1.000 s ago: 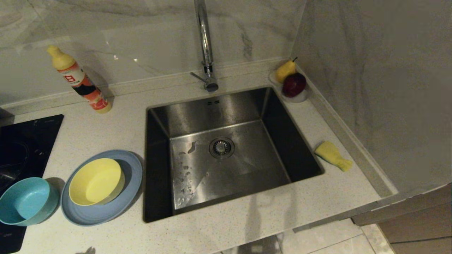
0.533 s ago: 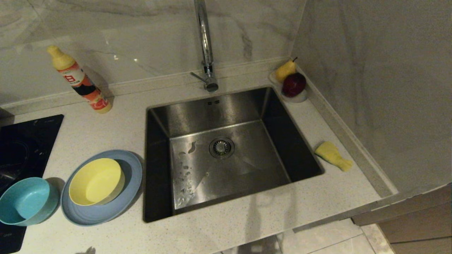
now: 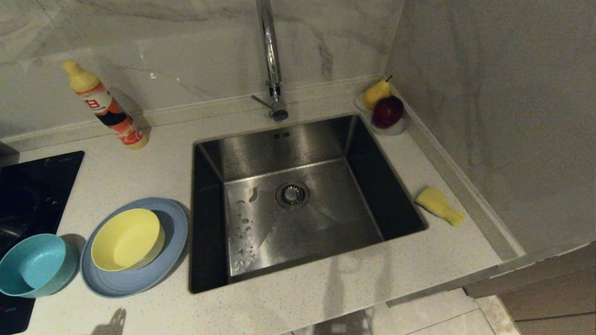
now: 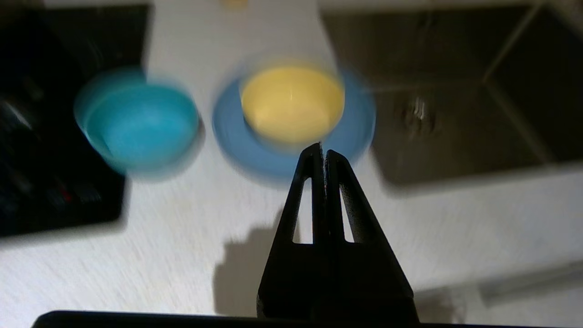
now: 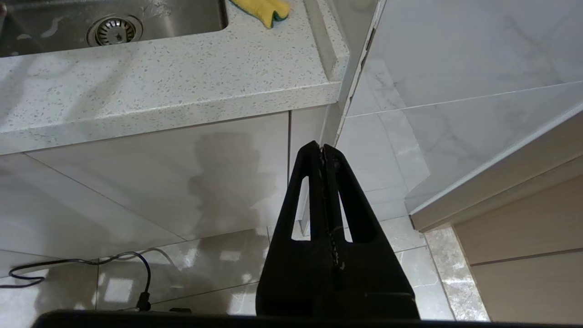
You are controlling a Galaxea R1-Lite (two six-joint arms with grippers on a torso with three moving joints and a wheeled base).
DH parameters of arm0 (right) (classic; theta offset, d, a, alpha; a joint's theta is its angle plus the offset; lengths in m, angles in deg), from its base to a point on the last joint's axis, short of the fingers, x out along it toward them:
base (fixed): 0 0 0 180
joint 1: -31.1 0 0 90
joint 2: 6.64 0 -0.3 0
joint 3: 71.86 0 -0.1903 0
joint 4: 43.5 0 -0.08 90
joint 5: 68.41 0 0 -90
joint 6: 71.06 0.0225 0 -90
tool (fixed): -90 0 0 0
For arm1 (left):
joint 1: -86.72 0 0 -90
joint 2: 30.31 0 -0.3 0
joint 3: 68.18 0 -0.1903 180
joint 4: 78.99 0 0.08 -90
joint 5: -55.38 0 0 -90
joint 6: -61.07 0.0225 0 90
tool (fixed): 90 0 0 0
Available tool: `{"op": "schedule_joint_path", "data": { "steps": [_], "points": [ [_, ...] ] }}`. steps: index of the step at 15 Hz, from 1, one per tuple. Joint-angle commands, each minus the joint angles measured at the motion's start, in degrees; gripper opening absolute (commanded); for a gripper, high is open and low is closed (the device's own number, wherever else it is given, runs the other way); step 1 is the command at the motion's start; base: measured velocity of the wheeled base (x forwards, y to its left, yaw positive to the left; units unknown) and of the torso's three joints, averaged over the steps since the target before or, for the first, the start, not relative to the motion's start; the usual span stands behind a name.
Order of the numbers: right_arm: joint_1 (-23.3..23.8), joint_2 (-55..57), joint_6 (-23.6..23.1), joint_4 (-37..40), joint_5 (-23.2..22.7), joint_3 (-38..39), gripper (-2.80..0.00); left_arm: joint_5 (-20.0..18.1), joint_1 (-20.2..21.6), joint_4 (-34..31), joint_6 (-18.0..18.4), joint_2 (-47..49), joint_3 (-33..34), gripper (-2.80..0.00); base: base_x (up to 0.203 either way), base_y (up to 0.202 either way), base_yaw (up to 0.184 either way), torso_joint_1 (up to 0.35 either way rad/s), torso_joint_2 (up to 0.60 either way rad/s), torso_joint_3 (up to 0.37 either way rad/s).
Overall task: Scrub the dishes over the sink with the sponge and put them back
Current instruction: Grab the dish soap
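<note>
A yellow bowl (image 3: pixel 126 239) sits inside the pale blue-grey plate (image 3: pixel 139 279) on the counter left of the sink (image 3: pixel 298 223). A teal-blue bowl (image 3: pixel 32 265) stands further left, partly over the cooktop. The yellow sponge (image 3: pixel 439 205) lies on the counter right of the sink. Neither arm shows in the head view. In the left wrist view my left gripper (image 4: pixel 323 152) is shut and empty, above the counter's front edge, short of the plate (image 4: pixel 255 150) and yellow bowl (image 4: pixel 291 102). My right gripper (image 5: pixel 321 148) is shut and empty, parked above counter height, just past the counter's front right edge.
A detergent bottle (image 3: pixel 104 107) stands at the back left against the wall. A black cooktop (image 3: pixel 28 186) takes the left edge. A small dish with a pear (image 3: pixel 375 93) and a red apple (image 3: pixel 387 111) sits at the back right. The tap (image 3: pixel 271 56) rises behind the sink.
A shadow at the counter's front left edge has grown and shifted inward, which shows my left arm coming in. The dishes and the sponge have not moved.
</note>
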Motion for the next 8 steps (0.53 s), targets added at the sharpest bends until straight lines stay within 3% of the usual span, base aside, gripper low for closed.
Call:
{"op": "schedule_joint_path", "data": {
  "steps": [1, 5, 8],
  "points": [
    [-0.01, -0.02, -0.05, -0.04, -0.04, 0.01, -2.8, 0.26, 0.07, -0.23, -0.03, 8.61, -8.53, -2.8, 0.0, 0.0, 0.0, 0.0, 0.0, 0.0],
    [-0.01, -0.02, -0.02, -0.04, -0.04, 0.01, -2.8, 3.02, 0.34, 0.67, -0.24, 30.21, -23.81, -2.8, 0.0, 0.0, 0.0, 0.0, 0.0, 0.0],
    [-0.01, -0.02, -0.06, -0.04, -0.04, 0.02, -2.8, 5.74, 0.42, 2.95, -2.33, 49.06, -33.3, -2.8, 0.0, 0.0, 0.0, 0.0, 0.0, 0.0]
  ]
}}
